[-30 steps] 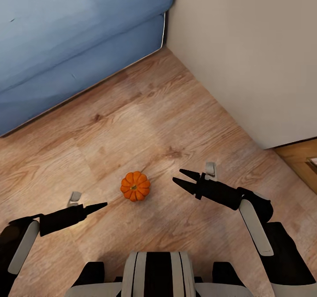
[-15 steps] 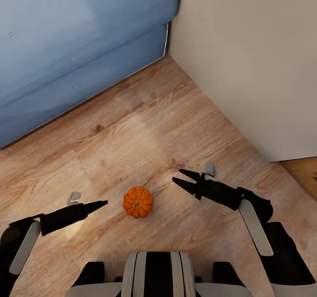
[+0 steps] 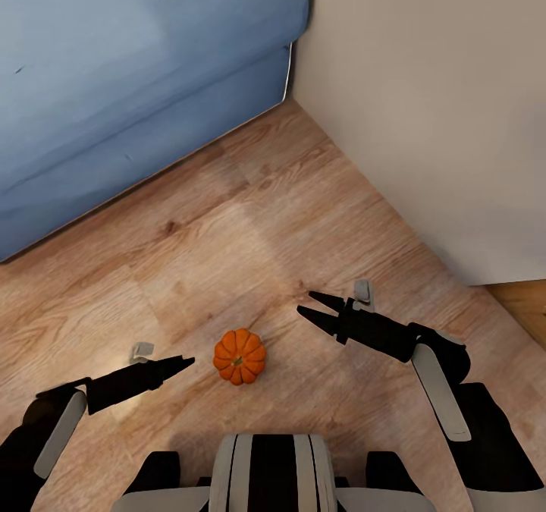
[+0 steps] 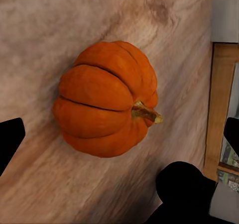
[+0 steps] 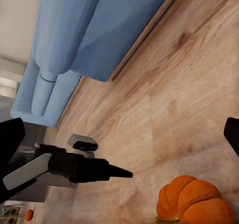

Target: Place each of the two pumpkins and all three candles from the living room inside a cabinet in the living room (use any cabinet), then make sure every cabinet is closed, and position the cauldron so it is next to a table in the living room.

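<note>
blue sofa (image 3: 129,64) against pale wall (image 3: 432,102), on light wood-plank floor (image 3: 250,216).

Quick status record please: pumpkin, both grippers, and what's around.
pumpkin: on the wood floor, upright, ungrasped
left gripper: beside the pumpkin, apart from it; in the left wrist view its fingers sit wide of the pumpkin
right gripper: open, empty, on the pumpkin's other side
surroundings: blue sofa, beige wall
</note>
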